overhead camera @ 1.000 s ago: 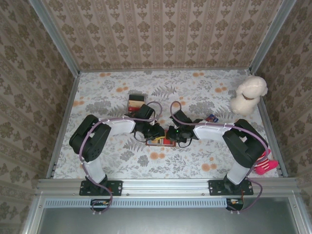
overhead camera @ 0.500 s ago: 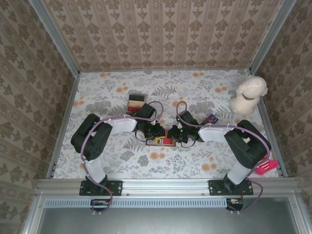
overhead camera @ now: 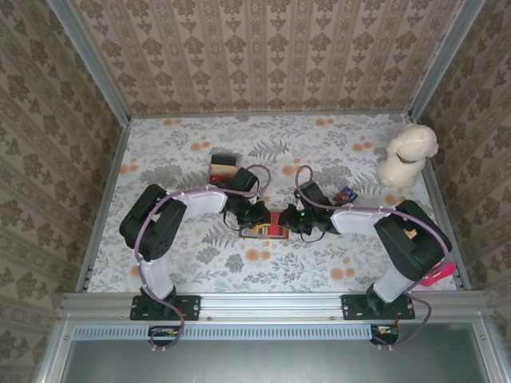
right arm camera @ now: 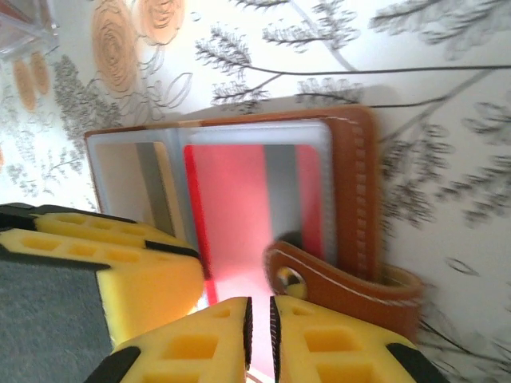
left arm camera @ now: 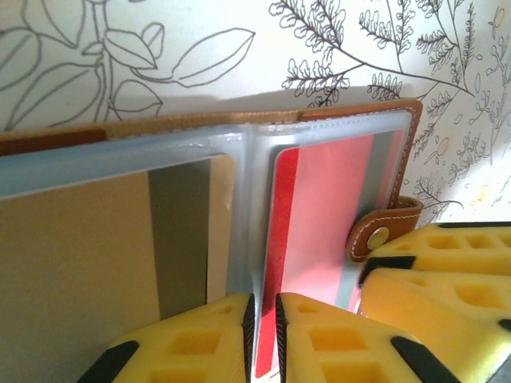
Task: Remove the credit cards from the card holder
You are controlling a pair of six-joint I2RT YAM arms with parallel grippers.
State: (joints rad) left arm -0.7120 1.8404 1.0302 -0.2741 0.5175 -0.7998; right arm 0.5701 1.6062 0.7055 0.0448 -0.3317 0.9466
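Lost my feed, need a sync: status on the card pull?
Left claw shut on card holder, centre sleeve fold. Right claw shut at sleeve edge over red card. Red and tan card both sleeved. Closing tab overlaps red card's outer edge.

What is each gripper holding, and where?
Left gripper pinches the card holder at its centre fold, near edge; right gripper seems to pinch that edge at the red card.

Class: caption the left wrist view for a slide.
Left claw pinches the open card holder beside its red card.
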